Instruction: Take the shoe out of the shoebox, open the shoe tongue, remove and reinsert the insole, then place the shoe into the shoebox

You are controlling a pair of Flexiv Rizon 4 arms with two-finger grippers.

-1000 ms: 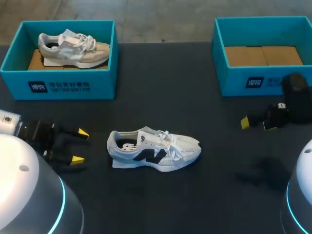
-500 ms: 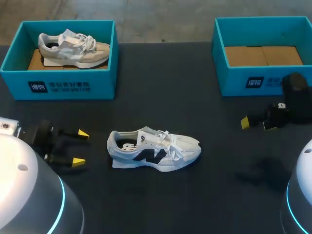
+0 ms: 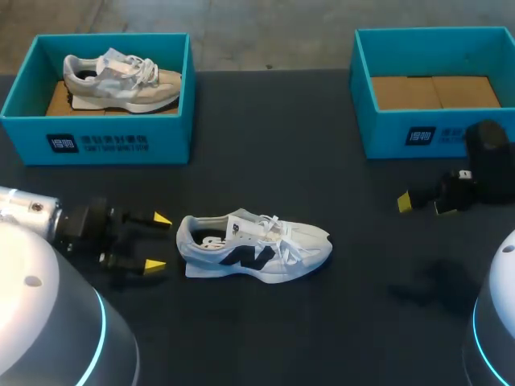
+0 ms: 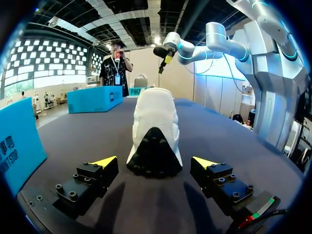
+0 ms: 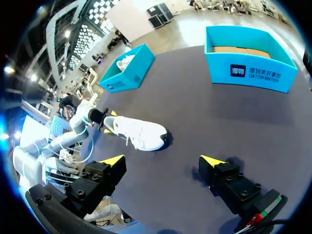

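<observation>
Showing the approach to the heel: the left gripper (image 3: 158,241) has advanced along the dark table top (image 3: 265,330) toward the white low-top sneaker with dark side lettering (image 3: 253,245). A second ago it was near the table's left edge, and most of the travel came in the last half second. Its yellow-tipped fingers (image 3: 162,219) are spread wide and hold nothing. In the left wrist view the heel sits just ahead of the gap between them, with neither tip touching it.

The sneaker itself has not shifted. It lies on its sole in the middle of the table, heel toward the left arm, laces fastened and tongue not yet opened. The right gripper (image 3: 422,205) has kept its place near the empty teal cardboard shoebox (image 3: 402,133), fingers parted and empty. The second teal shoebox (image 3: 96,141), at far left, contains a grey-and-beige sneaker (image 3: 121,76).

Judged from this layout, removal from the box is complete, and the left arm is probably lining up to steady the heel before the tongue is opened.
</observation>
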